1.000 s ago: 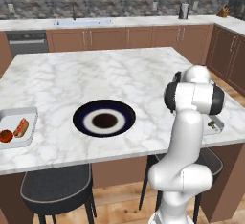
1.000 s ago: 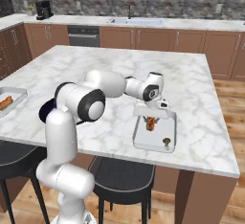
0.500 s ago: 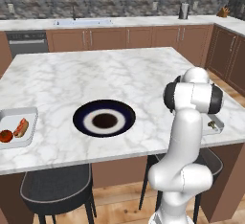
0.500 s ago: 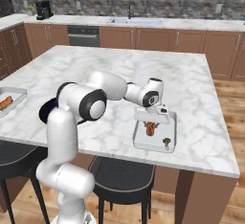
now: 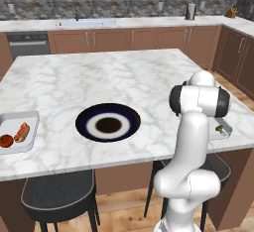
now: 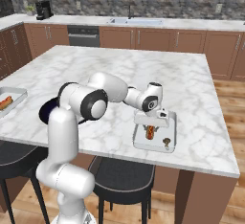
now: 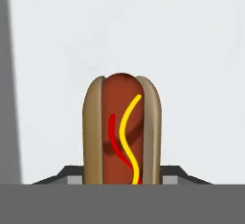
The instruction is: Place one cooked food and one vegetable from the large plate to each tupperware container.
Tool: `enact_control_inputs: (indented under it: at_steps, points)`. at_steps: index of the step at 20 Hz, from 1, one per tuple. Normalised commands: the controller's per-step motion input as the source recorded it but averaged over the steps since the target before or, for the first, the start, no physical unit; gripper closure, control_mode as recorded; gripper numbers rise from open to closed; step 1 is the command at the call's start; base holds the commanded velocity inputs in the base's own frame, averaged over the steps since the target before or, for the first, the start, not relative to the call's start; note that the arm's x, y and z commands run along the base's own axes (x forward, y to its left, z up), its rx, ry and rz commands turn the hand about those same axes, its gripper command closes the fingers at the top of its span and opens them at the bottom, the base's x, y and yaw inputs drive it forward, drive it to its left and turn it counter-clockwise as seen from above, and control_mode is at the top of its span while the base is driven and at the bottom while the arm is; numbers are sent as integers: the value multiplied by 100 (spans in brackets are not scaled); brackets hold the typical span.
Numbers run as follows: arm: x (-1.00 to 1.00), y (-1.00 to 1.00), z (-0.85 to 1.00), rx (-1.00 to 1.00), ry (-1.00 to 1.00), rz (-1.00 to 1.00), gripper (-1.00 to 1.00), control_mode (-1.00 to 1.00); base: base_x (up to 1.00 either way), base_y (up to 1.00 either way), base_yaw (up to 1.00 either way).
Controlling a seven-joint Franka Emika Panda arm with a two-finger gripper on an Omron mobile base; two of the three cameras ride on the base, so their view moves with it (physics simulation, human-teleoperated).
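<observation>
The jaws are pinching the hot dog (image 7: 122, 129) low over the right tupperware container (image 6: 168, 145), so the gripper (image 6: 151, 126) is finishing this placement, needing to release and lift away.

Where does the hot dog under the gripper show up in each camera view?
Left base view: hidden behind the arm; the tupperware container edge peeks out at right.
Right base view: hot dog lies in that container, below the gripper.
Hand view: hot dog at lower centre.
Shared landmark: the right tupperware container.
</observation>
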Motion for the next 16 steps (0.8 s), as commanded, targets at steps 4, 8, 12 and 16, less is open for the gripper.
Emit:
enact_control_inputs:
  at_steps: [4,8,12,16]
  points:
    - [0,0,0,0,1,0,-100,-100,0,0,0]
    - [0,-4,9,-3,4,-2,-100,-100,0,0,0]
    - [-19,0,72,0,0,-3,-100,-100,0,0,0]
    - [-62,14,100,0,-10,-8,-100,-100,0,0,0]
